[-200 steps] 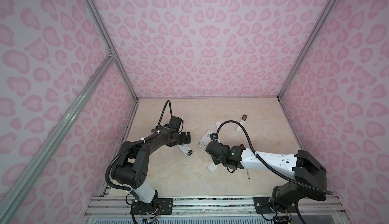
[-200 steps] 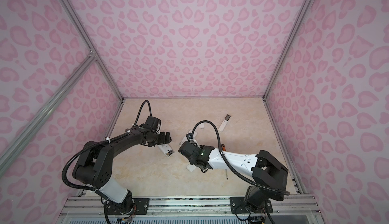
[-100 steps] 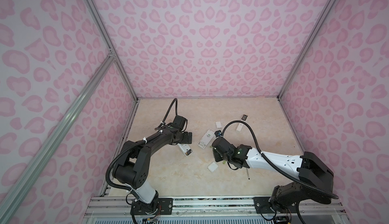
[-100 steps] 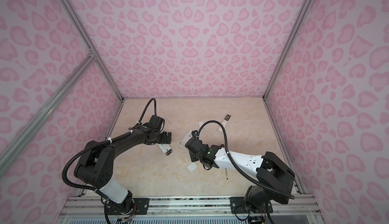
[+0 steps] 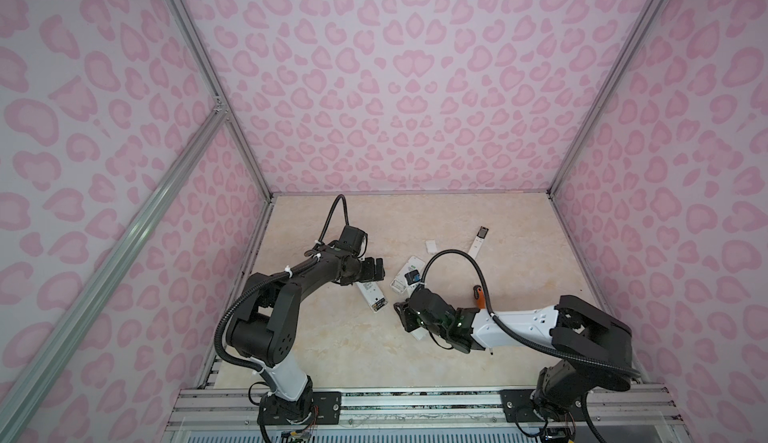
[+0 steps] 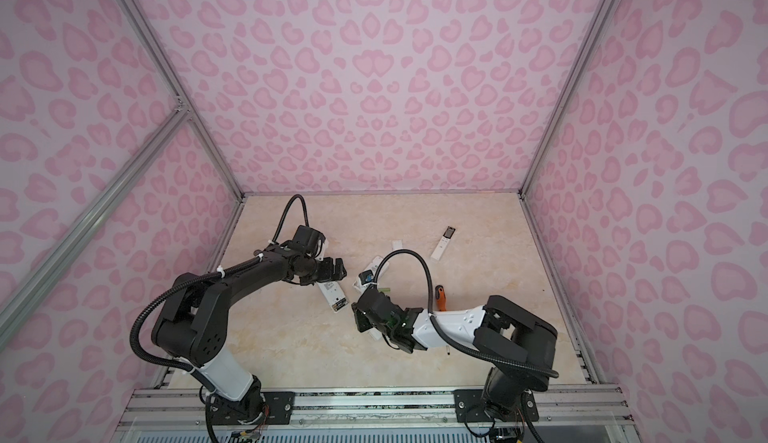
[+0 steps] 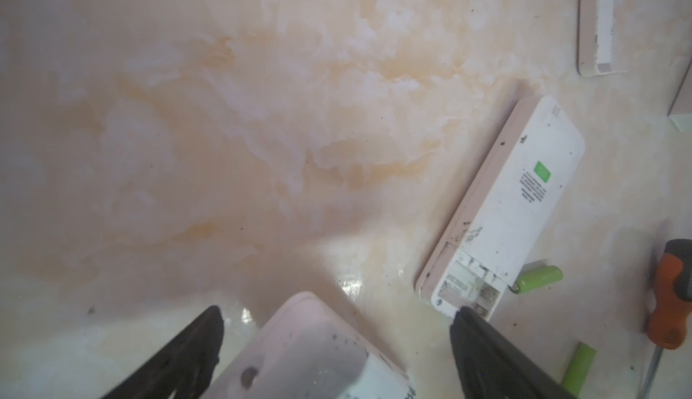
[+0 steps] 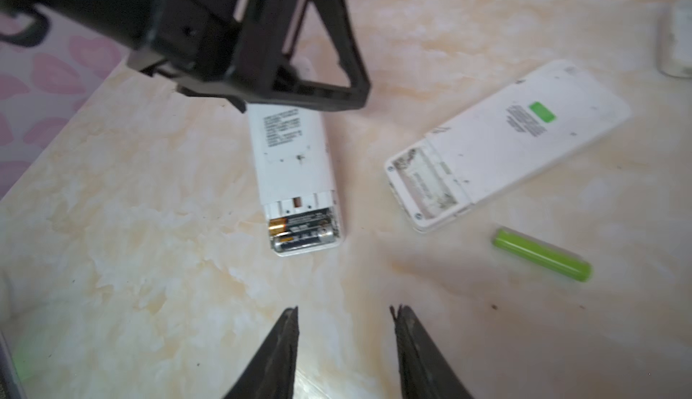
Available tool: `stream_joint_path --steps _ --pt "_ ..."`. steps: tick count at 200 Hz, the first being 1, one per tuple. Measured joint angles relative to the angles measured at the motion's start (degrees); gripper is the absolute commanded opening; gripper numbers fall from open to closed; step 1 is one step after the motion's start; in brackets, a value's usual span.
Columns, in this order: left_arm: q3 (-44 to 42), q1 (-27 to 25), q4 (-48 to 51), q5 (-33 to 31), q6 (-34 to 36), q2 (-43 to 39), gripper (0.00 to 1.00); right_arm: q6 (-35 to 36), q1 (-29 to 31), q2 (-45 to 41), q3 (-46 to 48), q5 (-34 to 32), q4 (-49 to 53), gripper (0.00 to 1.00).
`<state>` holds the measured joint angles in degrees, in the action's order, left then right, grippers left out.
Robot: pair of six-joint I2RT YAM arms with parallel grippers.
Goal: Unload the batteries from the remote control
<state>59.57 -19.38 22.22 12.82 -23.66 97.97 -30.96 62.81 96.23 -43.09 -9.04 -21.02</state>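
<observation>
A white remote control (image 8: pixel 294 161) lies back-up, its compartment open with two dark, gold-ended batteries (image 8: pixel 299 230) inside. In both top views it lies left of centre (image 5: pixel 371 297) (image 6: pixel 332 295). My left gripper (image 7: pixel 339 314) (image 5: pixel 376 270) (image 8: pixel 299 60) is open and straddles the remote's far end (image 7: pixel 310 341) without gripping it. My right gripper (image 8: pixel 346 309) (image 5: pixel 401 316) (image 6: pixel 357 316) is open and empty, facing the battery end from a short distance. Loose lime-green batteries (image 8: pixel 543 255) (image 7: pixel 539 279) (image 7: pixel 578 363) lie on the floor.
A second white remote (image 8: pixel 505 142) (image 5: pixel 407 278) with an empty compartment lies beside the first. An orange-handled screwdriver (image 7: pixel 670 303) (image 5: pixel 480 295), a slim third remote (image 5: pixel 478 245) and a small white cover (image 5: pixel 431 246) (image 7: pixel 599 26) lie further back and right.
My right gripper has moved left and slightly toward the front, a little closer to the remotes. The left gripper has hardly shifted and stays open over the first remote.
</observation>
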Motion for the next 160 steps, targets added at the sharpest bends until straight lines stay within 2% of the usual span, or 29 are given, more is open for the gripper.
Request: stream_joint_path --steps 20,44,107,160 --pt "0.0 2.1 0.2 4.6 -0.3 0.3 0.98 2.3 1.5 6.0 -1.7 -0.3 -7.9 0.52" --pt "-0.3 3.2 0.2 8.6 -0.6 0.3 0.98 3.8 1.7 10.6 -5.4 -1.6 -12.1 0.57" --pt "-1.2 4.9 0.4 13.6 -0.7 0.3 0.98 5.6 1.6 18.0 -13.0 -3.0 -11.0 0.59" --pt "-1.1 6.6 0.5 18.3 -1.6 0.3 0.98 -0.2 -0.3 20.7 -13.4 -4.5 -11.7 0.53"
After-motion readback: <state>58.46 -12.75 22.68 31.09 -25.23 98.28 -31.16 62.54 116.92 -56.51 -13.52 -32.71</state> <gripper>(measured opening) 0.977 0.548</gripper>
